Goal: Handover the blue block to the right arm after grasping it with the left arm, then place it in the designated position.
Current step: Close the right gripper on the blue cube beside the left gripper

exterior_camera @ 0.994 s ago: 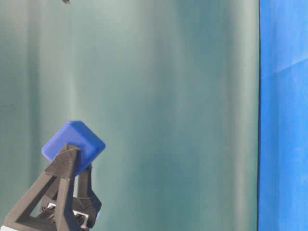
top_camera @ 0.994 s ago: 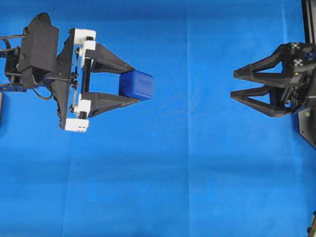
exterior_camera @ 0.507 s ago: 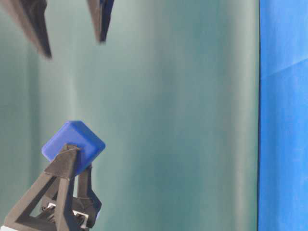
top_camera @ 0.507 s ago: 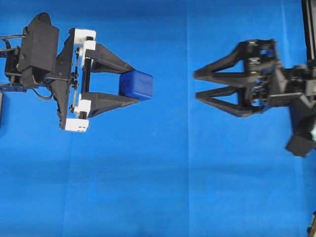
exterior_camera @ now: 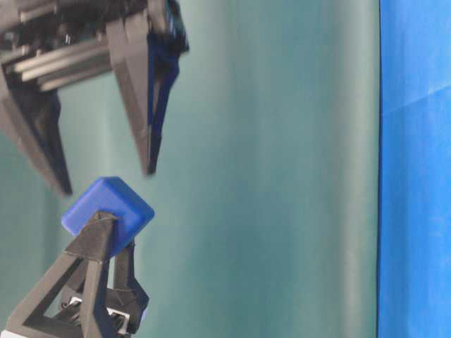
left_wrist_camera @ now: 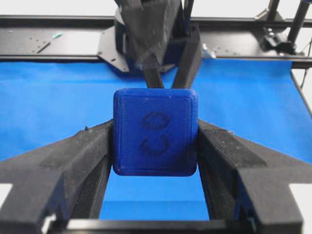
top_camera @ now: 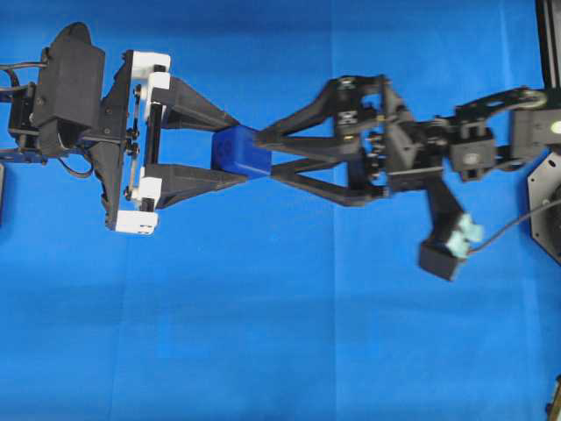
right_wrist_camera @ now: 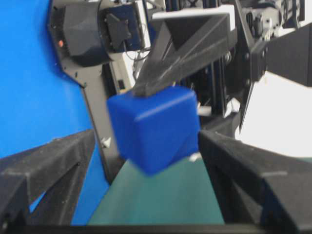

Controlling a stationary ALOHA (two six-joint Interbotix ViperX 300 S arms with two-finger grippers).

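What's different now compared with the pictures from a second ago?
The right arm's end effector swept in from the right edge of the overhead view toward the left one, and its open fingers now straddle the blue block without closing on it. The left arm's end effector stayed put, gripping the block as before. The block has not shifted.
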